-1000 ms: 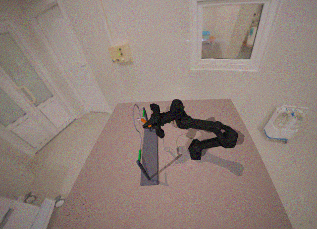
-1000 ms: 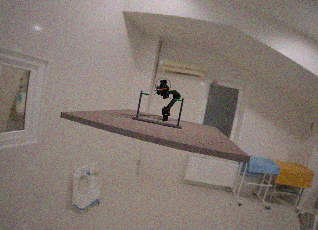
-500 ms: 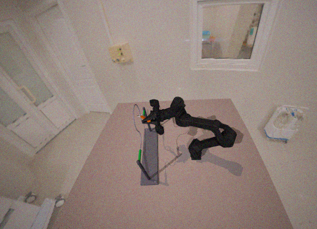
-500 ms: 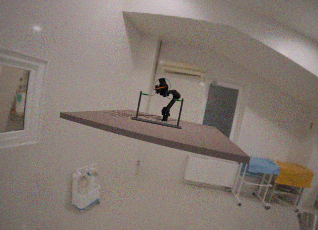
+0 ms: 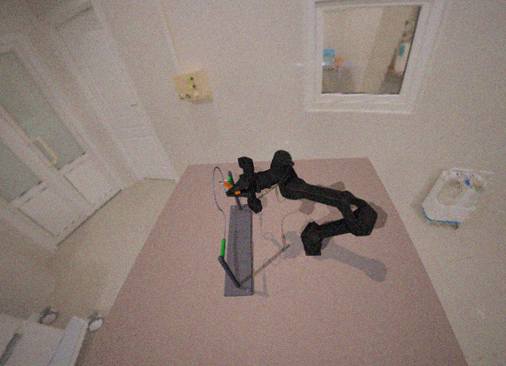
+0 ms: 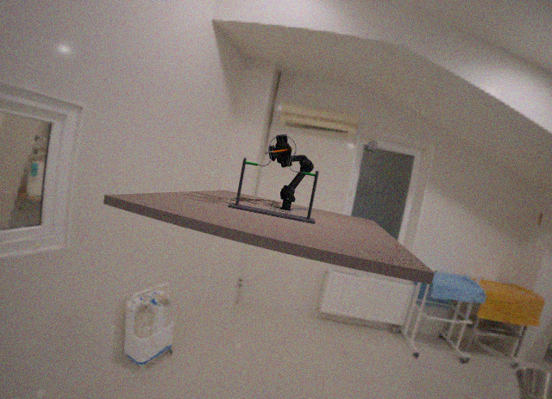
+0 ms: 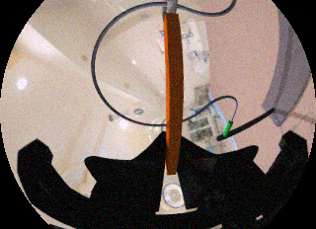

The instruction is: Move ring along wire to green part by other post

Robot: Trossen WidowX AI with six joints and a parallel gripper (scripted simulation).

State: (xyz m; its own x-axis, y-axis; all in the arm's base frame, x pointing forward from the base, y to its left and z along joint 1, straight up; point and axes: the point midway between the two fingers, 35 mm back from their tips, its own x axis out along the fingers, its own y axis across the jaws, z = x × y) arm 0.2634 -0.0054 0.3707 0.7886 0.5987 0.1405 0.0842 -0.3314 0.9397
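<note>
The orange handle [image 5: 227,185] [image 6: 282,151] [image 7: 174,81] is held between the fingers of my gripper [image 5: 233,192] [image 7: 168,134], which is shut on it. In the exterior view the handle lies nearly level, its ring [image 6: 268,152] at the left side of the wire's big loop. The ring [image 5: 224,183] is small and pale in the top view; whether it touches the thin grey wire [image 5: 213,190] [image 6: 295,146] [image 7: 94,66] cannot be told. Green parts [image 5: 223,247] [image 5: 230,178] [image 6: 251,163] [image 6: 309,174] lie at both posts [image 5: 229,271] [image 6: 241,181] [image 6: 313,194]. The wrist view shows one green part [image 7: 227,128].
The grey base [image 5: 243,251] [image 6: 272,211] [image 7: 291,56] carries both posts on the pinkish table [image 5: 326,313] [image 6: 311,234]. The wire loop rises above the posts, close to my gripper and wrist. My arm [image 5: 326,194] reaches over the table from the right in the top view.
</note>
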